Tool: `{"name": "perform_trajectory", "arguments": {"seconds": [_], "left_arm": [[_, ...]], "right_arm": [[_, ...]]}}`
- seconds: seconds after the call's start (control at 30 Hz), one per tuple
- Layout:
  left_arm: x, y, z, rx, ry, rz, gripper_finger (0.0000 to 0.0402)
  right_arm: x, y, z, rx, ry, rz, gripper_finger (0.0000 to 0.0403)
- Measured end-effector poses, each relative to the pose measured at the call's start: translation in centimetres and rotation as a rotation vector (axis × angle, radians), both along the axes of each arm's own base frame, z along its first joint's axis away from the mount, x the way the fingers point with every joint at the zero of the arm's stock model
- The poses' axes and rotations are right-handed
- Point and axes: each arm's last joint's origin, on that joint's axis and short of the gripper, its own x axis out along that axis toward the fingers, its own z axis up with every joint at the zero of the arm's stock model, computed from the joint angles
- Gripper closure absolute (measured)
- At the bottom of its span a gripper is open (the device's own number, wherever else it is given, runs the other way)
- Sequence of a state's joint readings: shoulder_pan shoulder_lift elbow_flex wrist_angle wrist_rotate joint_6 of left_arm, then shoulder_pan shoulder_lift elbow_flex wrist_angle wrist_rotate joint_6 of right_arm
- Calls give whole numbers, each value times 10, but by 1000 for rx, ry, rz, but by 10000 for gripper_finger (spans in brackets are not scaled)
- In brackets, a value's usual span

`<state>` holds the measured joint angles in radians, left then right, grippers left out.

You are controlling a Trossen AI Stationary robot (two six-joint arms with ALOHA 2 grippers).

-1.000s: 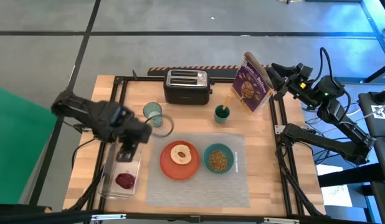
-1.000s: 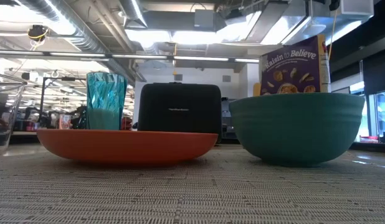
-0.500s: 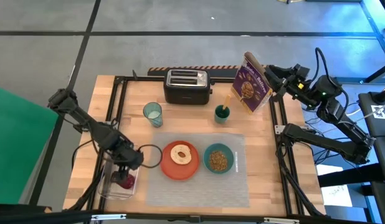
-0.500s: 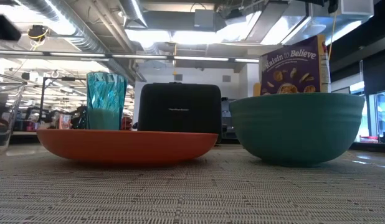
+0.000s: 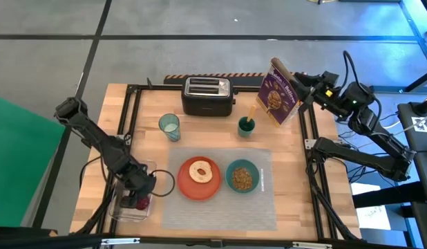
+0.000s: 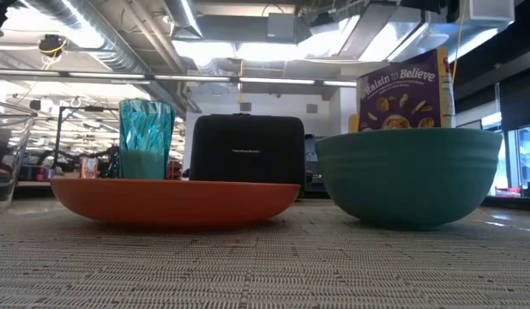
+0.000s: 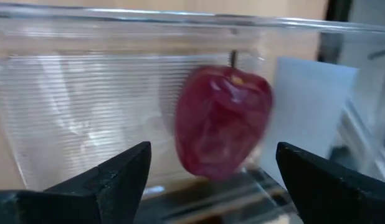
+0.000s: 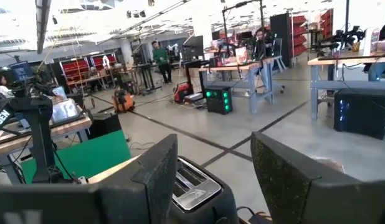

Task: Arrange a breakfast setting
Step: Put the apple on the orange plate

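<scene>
From above, your left arm reaches down over the table's left front corner, its left gripper (image 5: 137, 196) lowered into a clear tub (image 5: 122, 207) where the fruit (image 5: 140, 203) lies. Just beside the tub, on the mat (image 5: 265, 207), sit the plate (image 5: 187, 187) with the bagel (image 5: 201, 171) and the bowl (image 5: 242, 176). The tumbler (image 5: 169, 126) stands behind them, off the mat, near the toaster (image 5: 207, 95). Your right arm waits raised at the far right, its right gripper (image 5: 301, 81) by the cereal box (image 5: 279, 91).

At table level you see the plate (image 6: 175, 200), bowl (image 6: 408, 176), tumbler (image 6: 146, 137), toaster (image 6: 246, 149) and box (image 6: 406, 90).

Your left wrist shows the fingers (image 7: 102, 180) spread wide, the fruit (image 7: 222, 122) between them, untouched, against the tub wall (image 7: 80, 106).

Your right wrist shows parted fingers (image 8: 146, 177) holding nothing, the toaster (image 8: 194, 183) beyond them.
</scene>
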<state>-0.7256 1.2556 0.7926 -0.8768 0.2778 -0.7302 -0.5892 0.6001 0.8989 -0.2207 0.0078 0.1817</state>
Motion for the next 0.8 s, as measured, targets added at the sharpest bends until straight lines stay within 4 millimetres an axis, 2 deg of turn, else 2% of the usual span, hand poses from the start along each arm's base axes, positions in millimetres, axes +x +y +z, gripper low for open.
{"name": "perform_trajectory", "arguments": {"seconds": [0.53, 0.8], "left_arm": [[-13, -17, -24, -25, -104, 39, 66], [-17, -14, -35, 6, -122, 38, 66]], "right_arm": [[13, -9, -2, 15, 14, -5, 210], [20, -13, -5, 29, 36, 2, 210]]}}
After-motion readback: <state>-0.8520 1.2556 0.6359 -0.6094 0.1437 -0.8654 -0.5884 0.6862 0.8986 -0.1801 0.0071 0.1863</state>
